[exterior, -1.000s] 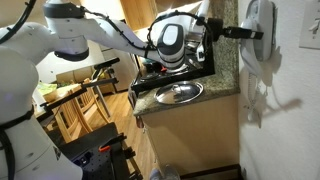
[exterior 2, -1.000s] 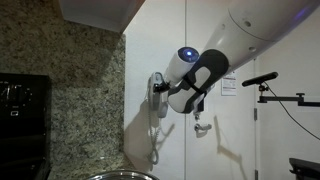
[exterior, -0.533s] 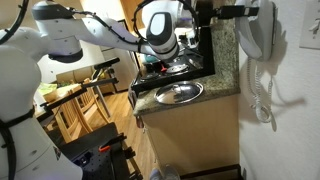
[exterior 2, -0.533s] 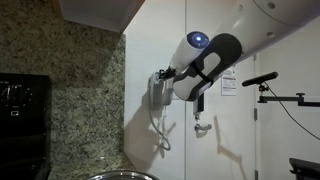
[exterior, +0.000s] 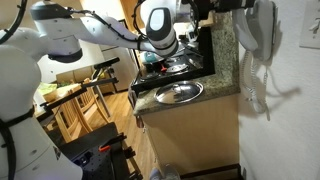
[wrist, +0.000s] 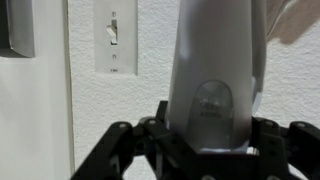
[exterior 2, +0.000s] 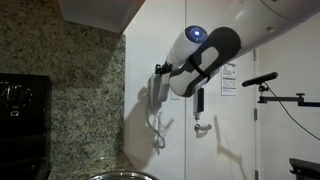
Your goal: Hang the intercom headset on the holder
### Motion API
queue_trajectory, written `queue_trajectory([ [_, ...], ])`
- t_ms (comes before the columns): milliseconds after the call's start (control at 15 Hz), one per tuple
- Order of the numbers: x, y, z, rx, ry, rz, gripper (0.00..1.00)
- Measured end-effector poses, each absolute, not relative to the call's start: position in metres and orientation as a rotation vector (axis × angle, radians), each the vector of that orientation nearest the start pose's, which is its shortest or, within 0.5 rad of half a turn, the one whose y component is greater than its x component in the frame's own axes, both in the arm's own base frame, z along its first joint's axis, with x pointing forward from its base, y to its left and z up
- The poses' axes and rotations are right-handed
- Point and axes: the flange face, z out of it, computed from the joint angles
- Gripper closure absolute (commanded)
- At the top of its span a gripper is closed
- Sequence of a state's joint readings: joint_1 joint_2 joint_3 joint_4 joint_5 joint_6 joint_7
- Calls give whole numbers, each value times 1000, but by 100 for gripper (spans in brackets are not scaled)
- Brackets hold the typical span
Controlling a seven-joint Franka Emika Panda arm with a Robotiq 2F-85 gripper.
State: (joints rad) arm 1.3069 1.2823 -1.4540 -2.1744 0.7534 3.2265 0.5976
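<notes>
Intercom headset (wrist: pixel 213 70) stands upright, clamped between the gripper's (wrist: pixel 207 148) jaws, high on the wall (exterior: pixel 295 115) just past the counter's (exterior: pixel 215 98) corner, against the holder (exterior: pixel 268 25), coiled cord (exterior: pixel 262 92) dangling. Hanging step, I'd say; next it wants pressing home, then letting go.

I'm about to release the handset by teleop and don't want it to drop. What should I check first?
1. Jaws of the gripper on both sides of the intercom headset: ok.
2. Headset up against the wall in both exterior views: ok.
3. Headset seated on the holder: cannot tell; no view separates the two.
4. Coiled cord hangs free below: ok.
5. Light switch off to the side of the headset, untouched: ok.
</notes>
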Motion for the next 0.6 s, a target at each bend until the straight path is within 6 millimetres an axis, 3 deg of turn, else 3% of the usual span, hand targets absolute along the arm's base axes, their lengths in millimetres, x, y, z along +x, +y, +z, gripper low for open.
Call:
queue_trajectory([
  [267,606,48,364,1982,-635,1605,66],
  [600,628,141,315,2046,-342,1561,66],
])
